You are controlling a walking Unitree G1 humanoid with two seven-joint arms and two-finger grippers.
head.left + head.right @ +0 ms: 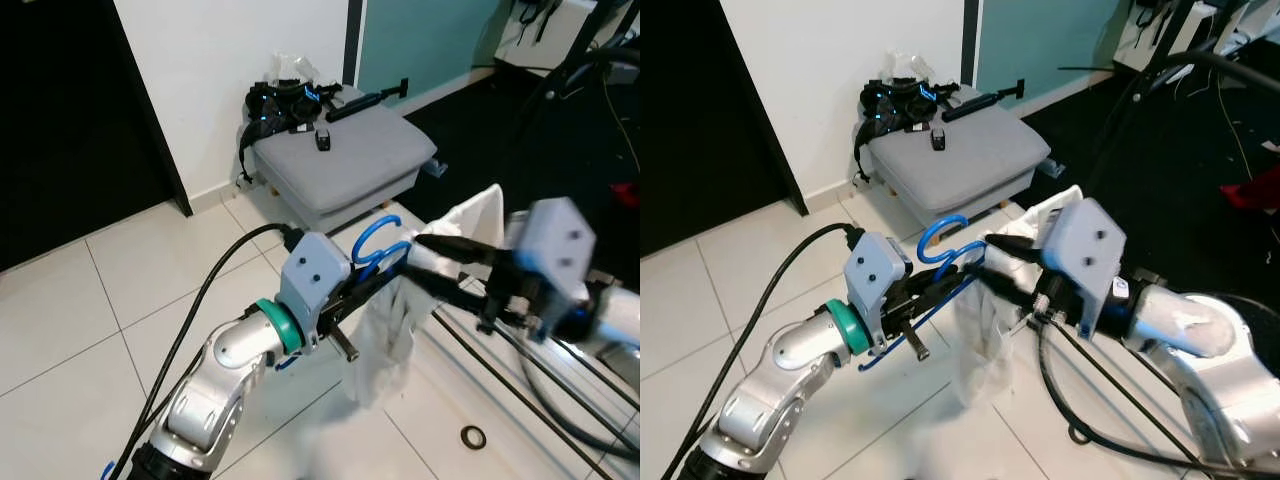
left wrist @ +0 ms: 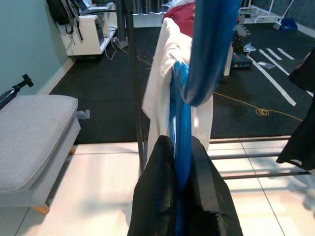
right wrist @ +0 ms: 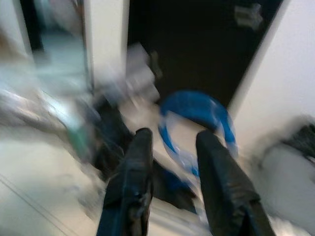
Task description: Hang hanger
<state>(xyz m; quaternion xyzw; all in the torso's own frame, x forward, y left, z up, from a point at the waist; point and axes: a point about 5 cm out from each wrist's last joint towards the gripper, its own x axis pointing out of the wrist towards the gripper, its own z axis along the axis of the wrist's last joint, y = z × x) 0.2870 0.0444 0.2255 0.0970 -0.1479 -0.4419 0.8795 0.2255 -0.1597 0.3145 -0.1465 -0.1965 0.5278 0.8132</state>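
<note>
My left gripper (image 1: 372,283) is shut on a blue plastic hanger (image 1: 378,245) that carries a white garment (image 1: 385,345); its hook curls up just past the fingers. The left wrist view has the hanger (image 2: 181,123) pinched between the two black fingers (image 2: 155,196), with the white cloth (image 2: 160,78) draped behind it. My right gripper (image 1: 425,258) comes in from the right with its fingers apart, their tips right beside the hook. In the blurred right wrist view the hook (image 3: 197,118) lies just beyond the two spread fingers (image 3: 133,172).
A grey cushioned stool (image 1: 345,155) with a black bag and small items stands by the white wall. Dark rack bars (image 1: 500,350) run along the tiled floor at the right. A black rug (image 2: 118,98) and a vertical pole (image 2: 135,73) lie beyond.
</note>
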